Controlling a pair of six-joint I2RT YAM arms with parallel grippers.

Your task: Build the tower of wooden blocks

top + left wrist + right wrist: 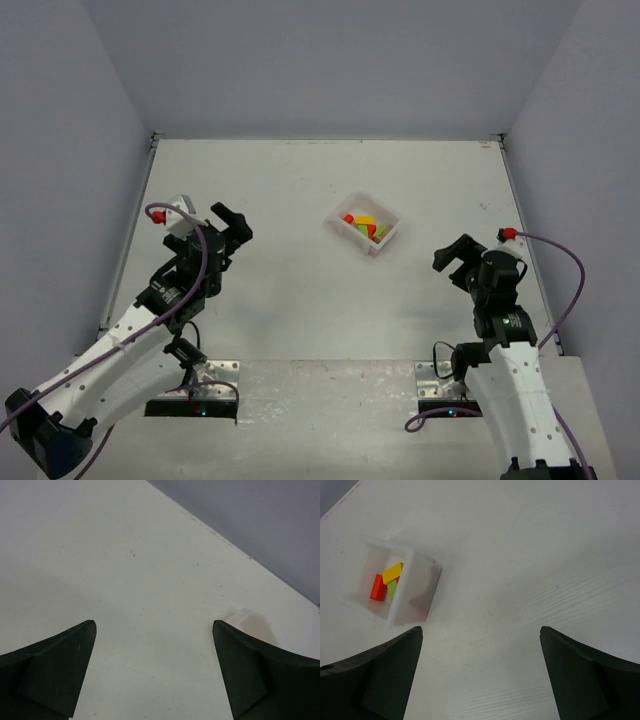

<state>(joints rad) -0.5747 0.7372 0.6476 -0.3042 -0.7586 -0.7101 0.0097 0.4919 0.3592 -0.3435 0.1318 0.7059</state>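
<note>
No stacked tower shows. Small painted blocks, red (349,218), yellow (366,222) and green (380,232), lie loose in a white tray (388,240) at mid-table. In the right wrist view the tray (415,587) is at upper left, holding a red block (377,588), a yellow block (393,572) and a green block (393,588). My left gripper (235,228) is open and empty, left of the tray; it also shows in its wrist view (152,626). My right gripper (453,262) is open and empty, right of the tray; its wrist view (480,630) shows only bare table between the jaws.
A corner of the tray (248,621) peeks past the right finger in the left wrist view. Grey walls enclose the white table (300,180) on three sides. Two metal base plates (195,400) sit at the near edge.
</note>
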